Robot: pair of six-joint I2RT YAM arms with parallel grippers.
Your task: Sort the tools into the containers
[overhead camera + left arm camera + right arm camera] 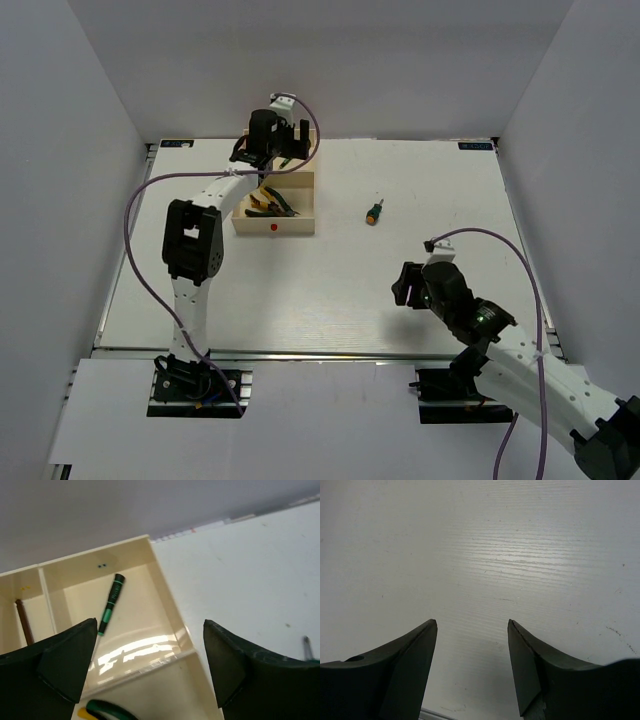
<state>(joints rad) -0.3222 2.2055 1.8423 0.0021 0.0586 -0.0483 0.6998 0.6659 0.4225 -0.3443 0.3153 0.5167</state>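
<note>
While your right gripper (472, 622) hangs parted and empty over the table (520, 555), the stubby screwdriver (374, 212) lies loose beyond it. Farther off, your left gripper (150, 621) gapes wide, holding nothing, above the tray (167, 595), where the thin screwdriver (111, 605) lies in a small compartment.

Overhead view and close left wrist view share the tray (295, 228).
</note>
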